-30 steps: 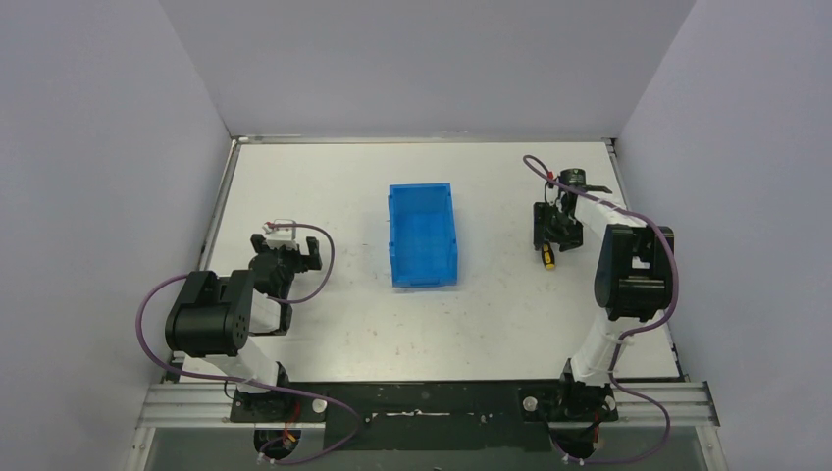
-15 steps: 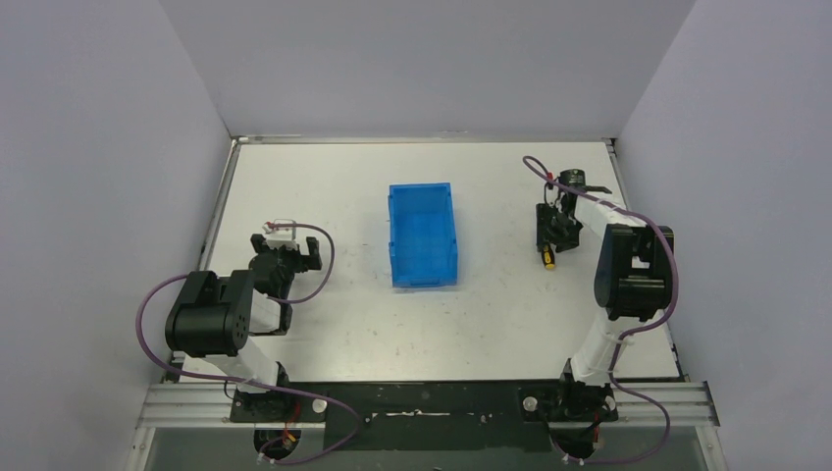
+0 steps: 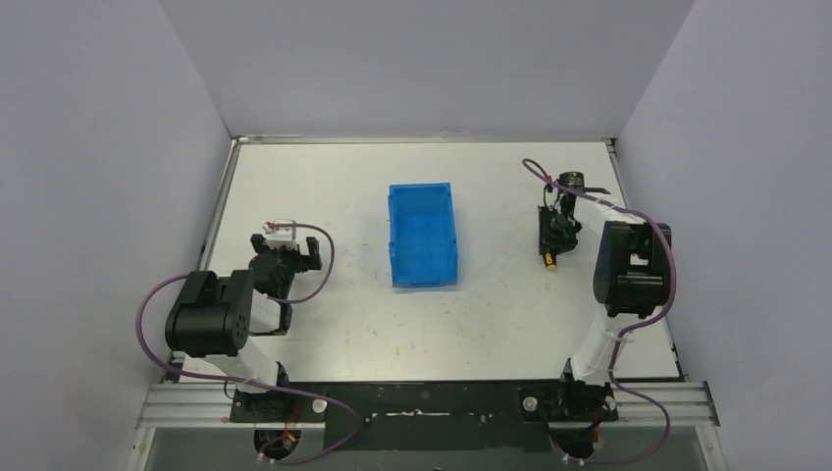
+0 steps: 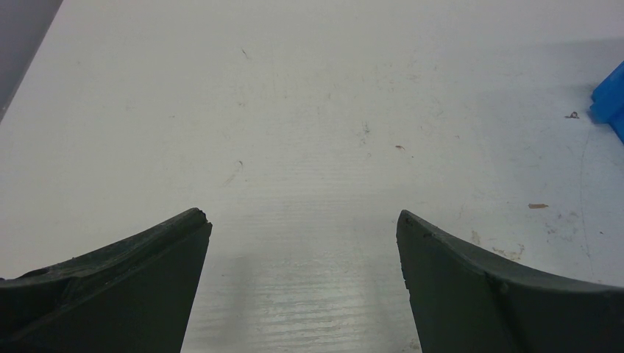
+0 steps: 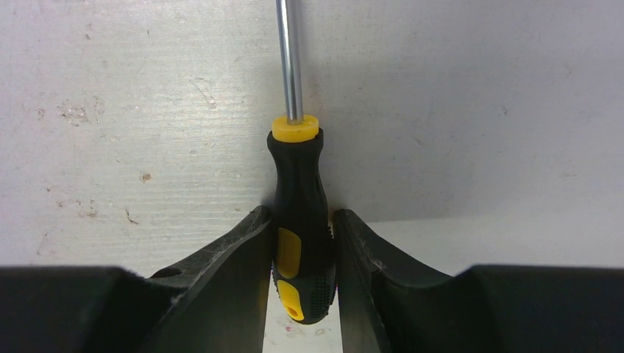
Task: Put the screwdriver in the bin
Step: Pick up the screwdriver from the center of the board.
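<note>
Right gripper (image 5: 303, 215) clenched on screwdriver (image 5: 298, 176) handle, touching both sides. Thick ribbed part, probably picked for firm lift. Shaft pointing away from gripper, flat along worktop (image 3: 324, 186). Well right of bin (image 3: 425, 277), not yet inside. Left gripper (image 4: 302, 217) spread wide, nothing held, likely idle.

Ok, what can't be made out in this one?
Screwdriver tip: cut off by right wrist view's top edge; under the right end effector in the top view.
Bin: only a corner shows at the left wrist view's right edge.
Screwdriver touching the table or lifted: unclear.
</note>
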Robot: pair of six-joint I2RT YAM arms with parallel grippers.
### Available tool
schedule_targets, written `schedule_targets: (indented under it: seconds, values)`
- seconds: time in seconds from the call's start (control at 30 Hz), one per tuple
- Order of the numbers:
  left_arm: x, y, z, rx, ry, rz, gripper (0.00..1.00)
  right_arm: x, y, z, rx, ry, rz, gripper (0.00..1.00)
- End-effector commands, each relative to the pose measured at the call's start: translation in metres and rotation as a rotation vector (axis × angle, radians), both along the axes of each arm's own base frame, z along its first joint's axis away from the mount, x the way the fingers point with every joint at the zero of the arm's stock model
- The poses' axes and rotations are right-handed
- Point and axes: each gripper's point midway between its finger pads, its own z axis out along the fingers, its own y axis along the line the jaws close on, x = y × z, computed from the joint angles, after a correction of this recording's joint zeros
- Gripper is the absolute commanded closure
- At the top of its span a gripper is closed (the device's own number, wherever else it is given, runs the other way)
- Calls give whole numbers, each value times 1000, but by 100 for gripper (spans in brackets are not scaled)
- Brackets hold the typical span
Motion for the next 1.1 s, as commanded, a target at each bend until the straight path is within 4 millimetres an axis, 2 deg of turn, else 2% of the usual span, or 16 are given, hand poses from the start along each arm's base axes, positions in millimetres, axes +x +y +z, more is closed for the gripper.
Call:
schedule_targets:
  seconds: [0.0, 0.1, 0.43, 0.97, 1.0, 1.07]
  values:
    - [4, 0, 11, 2, -36, 2, 3, -6, 3, -1, 5, 25, -6, 81]
    - [4, 0, 11, 2, -36, 2, 3, 0, 3, 14, -2, 3, -3, 83]
    - [4, 0, 11, 2, -37, 2, 3, 17, 7, 82, -28, -87, 4, 85]
    - [4, 0, 11, 1, -36, 2, 3, 30, 7, 189, -40, -268, -13, 85]
    - [4, 0, 12, 1, -38, 3, 3, 30, 14, 194, -37, -280, 5, 85]
    - [4, 0, 11, 2, -36, 2, 3, 29, 17, 204, -35, -307, 8, 85]
